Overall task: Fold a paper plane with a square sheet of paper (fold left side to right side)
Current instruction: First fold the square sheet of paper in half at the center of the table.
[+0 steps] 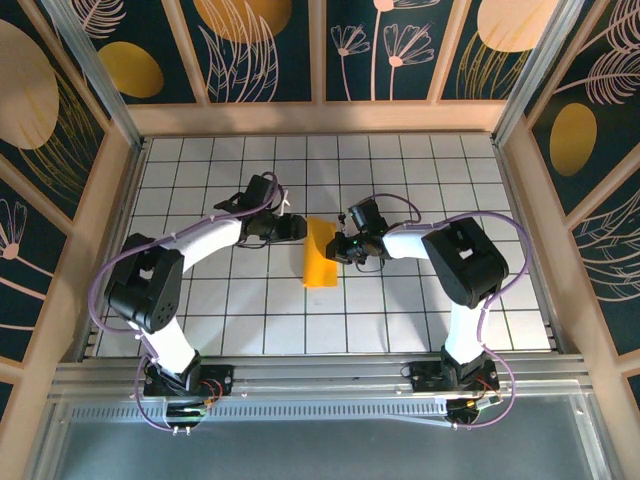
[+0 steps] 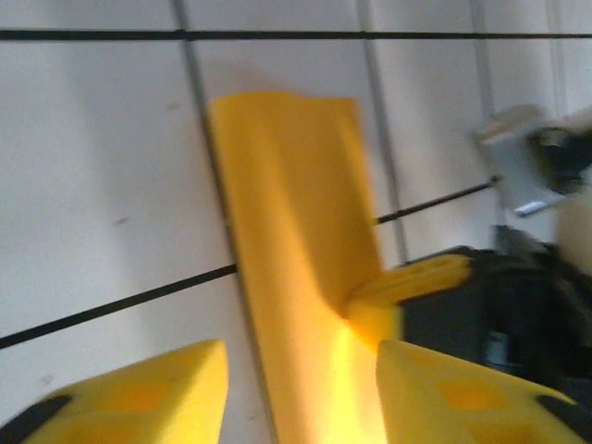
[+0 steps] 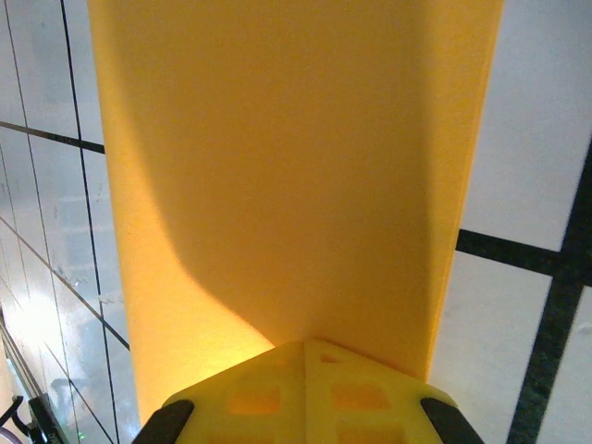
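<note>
The paper (image 1: 321, 255) lies mid-table (image 1: 200, 310) as a narrow folded strip, its top layer bowed rather than flat. The right gripper (image 1: 343, 245), jaws closed, has its tips on the strip's right edge (pinching or only pressing, I cannot tell). The left gripper (image 1: 296, 228) hovers at the far left edge, jaws partly apart, holding nothing. For a clean crease, pin the right edge and press along the fold, edges aligned.
</note>
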### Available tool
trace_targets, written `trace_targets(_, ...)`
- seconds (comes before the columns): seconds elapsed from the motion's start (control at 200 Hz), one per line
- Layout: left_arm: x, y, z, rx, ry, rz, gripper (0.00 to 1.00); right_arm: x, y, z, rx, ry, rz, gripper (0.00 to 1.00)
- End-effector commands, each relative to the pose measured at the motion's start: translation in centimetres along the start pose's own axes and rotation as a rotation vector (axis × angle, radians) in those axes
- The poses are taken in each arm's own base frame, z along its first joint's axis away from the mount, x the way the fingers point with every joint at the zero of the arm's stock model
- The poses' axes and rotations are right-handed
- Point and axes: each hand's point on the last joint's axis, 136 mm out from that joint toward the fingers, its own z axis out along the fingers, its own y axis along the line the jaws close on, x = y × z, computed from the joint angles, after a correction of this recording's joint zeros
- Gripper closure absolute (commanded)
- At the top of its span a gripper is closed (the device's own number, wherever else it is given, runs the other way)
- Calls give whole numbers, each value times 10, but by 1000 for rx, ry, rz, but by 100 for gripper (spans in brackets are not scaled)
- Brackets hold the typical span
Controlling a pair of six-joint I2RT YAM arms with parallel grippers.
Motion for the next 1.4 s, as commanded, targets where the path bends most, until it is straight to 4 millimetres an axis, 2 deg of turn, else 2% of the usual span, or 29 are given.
trace_targets(0.0,18,-20,14,173,69,-18,66,25,-38,11,137,64,49,100)
trace_targets(0.145,34,-12,29,191,120,-41,79,25,-38,11,137,64,49,100)
trace_targets(0.315,48,-3,43,206,176,-59,88,26,-40,12,148,67,49,100)
trace_targets(0.395,51,6,49,172,178,-60,89,27,-42,12,155,70,50,100)
trace_targets(0.51,58,33,57,45,189,-70,89,28,-44,11,166,72,51,100)
trace_targets(0.676,65,53,63,-25,199,-99,89,29,-47,11,181,79,50,100)
trace_targets(0.871,63,67,57,-63,180,-116,89,31,-50,11,196,85,49,100)
trace_targets(0.896,71,74,55,-78,194,-128,89,31,-51,11,197,86,49,100)
trace_targets(0.986,71,82,48,-90,182,-139,90,30,-50,11,198,85,47,100)
trace_targets(1.061,68,81,42,-88,164,-128,91,31,-50,12,197,88,47,100)
trace_targets(1.131,58,73,35,-70,123,-99,94,30,-50,11,195,86,44,100)
trace_targets(1.271,39,39,15,31,34,-20,95,30,-49,11,194,84,43,100)
trace_targets(1.396,41,16,19,104,56,14,95,30,-48,12,191,85,43,100)
